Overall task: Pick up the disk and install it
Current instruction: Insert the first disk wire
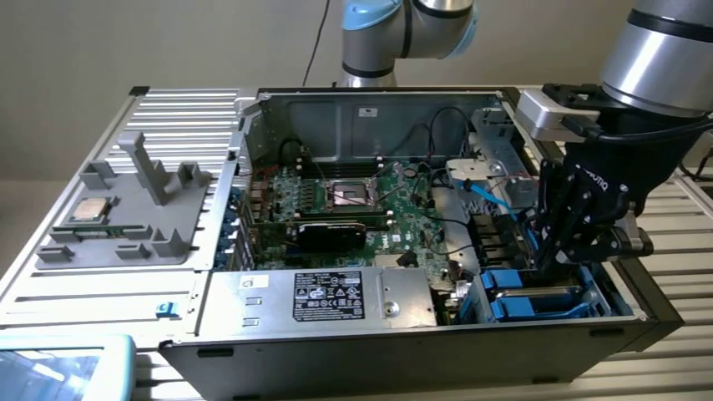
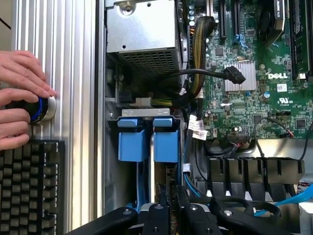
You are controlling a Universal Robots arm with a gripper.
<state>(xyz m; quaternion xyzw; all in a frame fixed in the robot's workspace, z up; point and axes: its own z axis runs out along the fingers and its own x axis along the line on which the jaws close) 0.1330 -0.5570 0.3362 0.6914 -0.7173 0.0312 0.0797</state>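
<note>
reaching into the case at the exterior view's lower right, gripper beside blue carriers; whether it grips cannot be told.

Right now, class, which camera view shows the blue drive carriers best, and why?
The wrist view: both blue drive carriers show side by side, mostly uncovered. In the exterior view the gripper stands in front, hiding part of them.

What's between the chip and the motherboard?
Exterior view: the grey fixture's upright posts, then the case's side wall.
</note>
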